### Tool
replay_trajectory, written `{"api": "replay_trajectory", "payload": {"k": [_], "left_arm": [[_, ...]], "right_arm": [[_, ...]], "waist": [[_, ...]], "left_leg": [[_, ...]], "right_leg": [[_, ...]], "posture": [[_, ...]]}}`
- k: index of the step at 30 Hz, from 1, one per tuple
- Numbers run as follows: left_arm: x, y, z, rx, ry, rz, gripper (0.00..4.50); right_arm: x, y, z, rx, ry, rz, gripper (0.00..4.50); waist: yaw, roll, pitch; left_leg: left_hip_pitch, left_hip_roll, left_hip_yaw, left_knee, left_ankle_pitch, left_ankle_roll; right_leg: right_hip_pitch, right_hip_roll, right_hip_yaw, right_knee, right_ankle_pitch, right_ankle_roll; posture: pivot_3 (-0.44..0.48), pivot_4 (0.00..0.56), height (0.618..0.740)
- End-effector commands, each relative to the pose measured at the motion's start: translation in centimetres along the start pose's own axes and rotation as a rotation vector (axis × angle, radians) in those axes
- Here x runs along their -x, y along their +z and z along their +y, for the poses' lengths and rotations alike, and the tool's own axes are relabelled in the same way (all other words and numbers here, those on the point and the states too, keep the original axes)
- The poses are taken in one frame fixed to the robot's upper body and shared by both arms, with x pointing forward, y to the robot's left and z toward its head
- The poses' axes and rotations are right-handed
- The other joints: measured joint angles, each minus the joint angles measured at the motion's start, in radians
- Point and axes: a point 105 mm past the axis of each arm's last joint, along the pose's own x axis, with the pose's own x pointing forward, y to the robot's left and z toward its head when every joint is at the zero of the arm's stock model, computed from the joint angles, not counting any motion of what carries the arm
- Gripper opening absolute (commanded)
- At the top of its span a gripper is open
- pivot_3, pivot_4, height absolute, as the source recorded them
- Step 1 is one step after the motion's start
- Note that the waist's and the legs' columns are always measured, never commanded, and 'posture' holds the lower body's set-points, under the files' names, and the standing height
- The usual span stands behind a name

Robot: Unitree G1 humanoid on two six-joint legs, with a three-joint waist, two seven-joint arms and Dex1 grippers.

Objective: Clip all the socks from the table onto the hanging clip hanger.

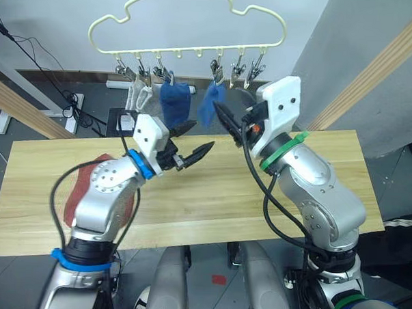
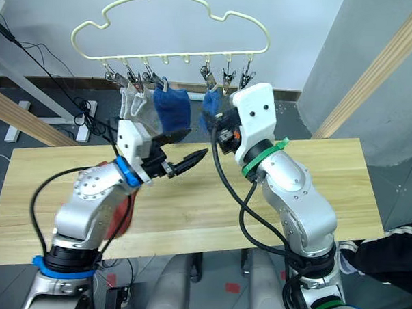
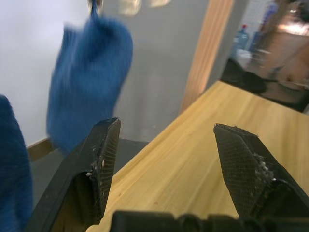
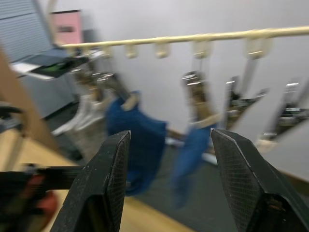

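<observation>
The pale-yellow clip hanger (image 1: 188, 24) hangs above the far edge of the table (image 1: 211, 202). Two light grey socks (image 1: 137, 93) and a blue sock (image 1: 174, 103) hang from its left clips. A second blue sock (image 1: 210, 104) hangs from a clip right of the middle. A rust-red sock (image 1: 87, 183) lies on the table's left part, partly hidden under my left arm. My left gripper (image 1: 201, 136) is open and empty below the first blue sock. My right gripper (image 1: 225, 118) is open beside the second blue sock, holding nothing.
Slanted wooden poles of the frame stand at the right (image 1: 377, 69) and at the left (image 1: 23, 105). Cables and a power strip (image 1: 72, 107) lie on the floor behind the table. Several clips (image 1: 247, 71) at the hanger's right end hang bare.
</observation>
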Motion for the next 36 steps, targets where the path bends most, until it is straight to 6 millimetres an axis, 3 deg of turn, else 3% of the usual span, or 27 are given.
{"api": "replay_trajectory", "payload": {"k": [1, 11, 29, 32, 34, 36], "left_arm": [[0.7, 2.5, 0.0, -0.004, -0.072, -0.053, 3.35], [0.3, 4.4, 1.2, -0.067, -0.118, -0.046, 3.35], [-0.5, 5.0, 0.8, -0.058, -0.161, -0.060, 3.35], [-0.6, 5.0, 0.8, -0.059, -0.160, -0.060, 3.38], [-0.7, 4.9, 0.9, -0.061, -0.158, -0.059, 3.38], [-0.7, 4.9, 0.9, -0.062, -0.156, -0.059, 3.38]], "right_arm": [[-0.2, 0.7, -0.3, 0.028, -0.034, -0.048, 2.73], [-1.4, 0.1, -2.5, 0.024, -0.184, -0.049, 2.73], [-2.7, 0.7, -3.2, 0.054, -0.194, -0.085, 2.73], [-2.8, 0.7, -3.2, 0.056, -0.195, -0.088, 2.19], [-2.9, 0.7, -3.2, 0.057, -0.197, -0.088, 1.53], [-2.9, 0.7, -3.3, 0.061, -0.202, -0.088, 1.53]], "waist": [[0.002, 0.000, 0.000], [0.023, 0.000, 0.000], [0.023, 0.000, 0.000], [0.023, 0.000, 0.000], [0.023, 0.000, 0.000], [0.023, 0.000, 0.000]], "left_leg": [[0.000, 0.000, 0.000, 0.000, 0.000, 0.000], [0.000, 0.000, 0.001, -0.001, 0.001, -0.002], [0.000, 0.000, 0.001, -0.001, 0.001, -0.002], [0.000, 0.000, 0.001, -0.001, 0.001, -0.002], [0.000, 0.000, 0.001, -0.001, 0.001, -0.002], [0.000, 0.000, 0.001, -0.001, 0.001, -0.002]], "right_leg": [[0.000, 0.000, 0.000, 0.000, 0.000, 0.000], [-0.001, 0.000, 0.000, -0.001, 0.000, 0.000], [-0.001, 0.000, 0.000, 0.000, 0.000, 0.000], [-0.001, 0.000, 0.000, 0.000, 0.000, 0.000], [-0.001, 0.000, 0.000, 0.000, 0.000, 0.000], [-0.001, 0.000, 0.000, 0.000, 0.000, 0.000]], "posture": [[-0.064, 0.448, 0.735], [-0.046, 0.451, 0.735], [-0.050, 0.451, 0.735], [-0.048, 0.451, 0.735], [-0.048, 0.451, 0.735], [-0.048, 0.451, 0.735]]}}
